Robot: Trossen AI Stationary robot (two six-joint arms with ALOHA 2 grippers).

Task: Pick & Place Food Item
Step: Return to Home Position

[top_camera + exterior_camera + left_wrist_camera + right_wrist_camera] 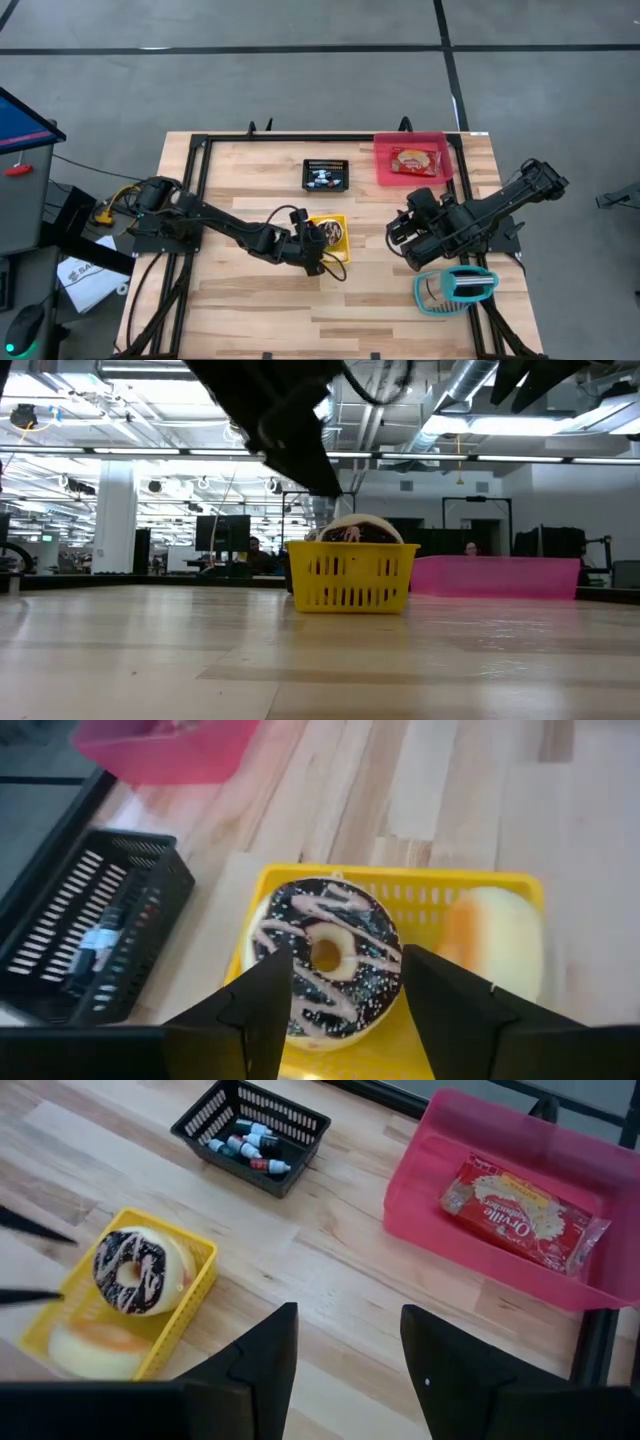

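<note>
The left end effector [320, 243] hovers over the yellow bin [344, 222] near the middle of the counter [250, 310], its fingers partly open with nothing between them. Inside the bin lies the black donut [325, 960], dark-glazed with pink drizzle and sprinkles, leaning against a pale, orange-tinged donut [495, 935]. Placing looks finished; what remains, I judge, is drawing the arms back. Further right, the right end effector [398, 235] hangs above bare wood, likewise partly open and empty.
</note>
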